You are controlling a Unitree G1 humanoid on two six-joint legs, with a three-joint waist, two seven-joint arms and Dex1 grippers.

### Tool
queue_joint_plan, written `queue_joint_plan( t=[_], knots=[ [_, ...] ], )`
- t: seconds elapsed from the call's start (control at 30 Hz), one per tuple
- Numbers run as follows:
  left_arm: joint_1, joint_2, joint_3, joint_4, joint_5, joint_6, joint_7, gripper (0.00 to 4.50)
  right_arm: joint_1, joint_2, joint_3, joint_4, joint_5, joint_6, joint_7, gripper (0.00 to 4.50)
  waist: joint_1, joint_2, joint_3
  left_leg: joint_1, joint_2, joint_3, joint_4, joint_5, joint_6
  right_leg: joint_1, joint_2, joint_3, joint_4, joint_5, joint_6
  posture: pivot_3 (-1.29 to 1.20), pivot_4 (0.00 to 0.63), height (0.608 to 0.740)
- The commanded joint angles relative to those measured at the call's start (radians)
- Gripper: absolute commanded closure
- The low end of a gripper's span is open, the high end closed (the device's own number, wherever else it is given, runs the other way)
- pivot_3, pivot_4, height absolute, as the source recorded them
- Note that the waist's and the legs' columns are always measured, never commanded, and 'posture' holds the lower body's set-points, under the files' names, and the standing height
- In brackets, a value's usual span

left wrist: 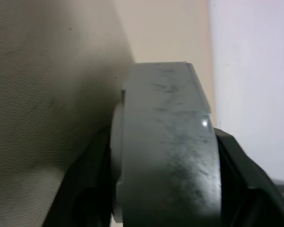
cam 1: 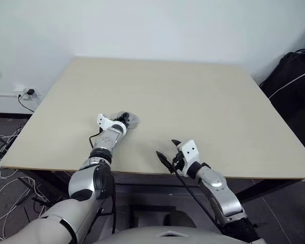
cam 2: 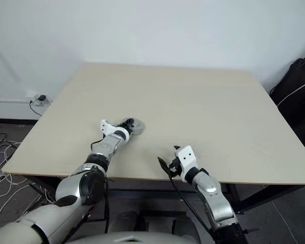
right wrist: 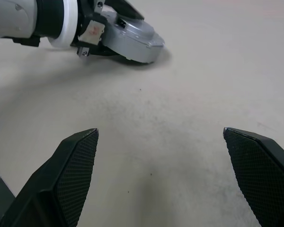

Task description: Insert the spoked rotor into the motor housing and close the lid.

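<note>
Scuffed silver-grey motor housing point(right wrist: 132, 45) on a plain beige table point(cam 1: 193, 101), black cross-hatched jaws.

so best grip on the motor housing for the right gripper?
Probably across the rim of the motor housing, fingers on opposite sides of its smooth round edge, coming in from the side facing the right gripper, whose jaws are open. The housing lies flat on the table; the left gripper occupies its left side.

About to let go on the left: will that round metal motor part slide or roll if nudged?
The motor part looks like solid scuffed metal, so probably stiff and heavy for its size. It seems to lie flat on the table, so it should slide, not roll. Its smooth rim may slip between the left gripper jaws.
</note>
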Motion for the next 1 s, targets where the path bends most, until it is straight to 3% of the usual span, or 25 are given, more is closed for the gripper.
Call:
queue_joint_plan(
  t=[0.03,0.1,0.17,0.4,0.53,0.67,0.77,1.0],
  knots=[
    [0.012,-0.001,0.001,-0.064,0.026,0.064,0.017,0.33,-0.026,0.004,-0.012,-0.030,-0.003,0.009,0.002,0.00,-0.001,0.000,-0.001,0.001,0.000,0.000,0.000,0.000,0.000,0.000,0.000,0.000,0.001,0.000,0.000,0.00,0.000,0.740],
    [0.054,0.003,-0.010,-0.114,0.041,0.124,0.037,0.03,-0.026,0.005,-0.011,-0.033,0.004,0.029,0.006,0.00,-0.004,0.000,-0.002,0.001,0.000,0.000,0.000,-0.001,0.001,0.000,-0.001,0.000,0.002,0.000,0.000,0.00,0.000,0.740],
    [0.132,0.007,-0.046,-0.212,0.070,0.210,0.056,0.03,-0.024,0.009,-0.009,-0.037,0.016,0.054,0.015,0.00,-0.011,0.001,-0.005,0.002,0.000,0.000,0.000,-0.001,0.001,0.000,-0.002,0.001,0.004,-0.001,-0.001,0.00,0.000,0.740],
    [0.527,0.043,-0.273,-0.783,0.156,0.567,0.116,0.03,-0.020,0.036,-0.021,-0.049,0.015,0.097,-0.006,0.00,-0.031,0.007,-0.021,0.020,0.000,0.003,-0.008,-0.002,0.000,0.011,-0.011,0.003,0.006,-0.007,-0.013,0.00,0.000,0.740],
    [0.720,0.076,-0.390,-1.072,0.204,0.624,0.112,0.03,-0.005,0.075,-0.051,-0.057,0.026,0.112,-0.054,0.00,-0.032,0.013,-0.033,0.022,0.000,0.002,-0.011,-0.003,-0.001,0.012,-0.013,0.006,0.006,-0.008,-0.015,0.00,0.000,0.740],
    [0.881,0.102,-0.484,-1.269,0.333,0.478,0.093,0.03,0.012,0.128,-0.095,-0.057,0.031,0.099,-0.119,0.00,-0.029,0.015,-0.036,0.024,0.000,0.003,-0.013,-0.003,-0.001,0.012,-0.014,0.008,0.006,-0.009,-0.015,0.00,0.000,0.740],
    [1.000,0.099,-0.559,-1.352,0.491,0.225,0.077,0.03,0.024,0.170,-0.149,-0.048,0.042,0.048,-0.171,0.00,-0.028,0.015,-0.035,0.024,0.000,0.005,-0.016,-0.003,-0.001,0.009,-0.016,0.008,0.006,-0.009,-0.015,0.00,0.000,0.740],
    [1.132,0.021,-0.609,-1.328,0.747,-0.195,0.173,0.03,0.070,0.205,-0.195,0.004,-0.040,-0.231,-0.264,0.00,0.001,0.015,-0.030,0.015,0.000,0.007,-0.022,-0.002,-0.003,-0.003,-0.018,0.006,0.006,-0.009,-0.015,0.00,0.000,0.740]
  ],
)
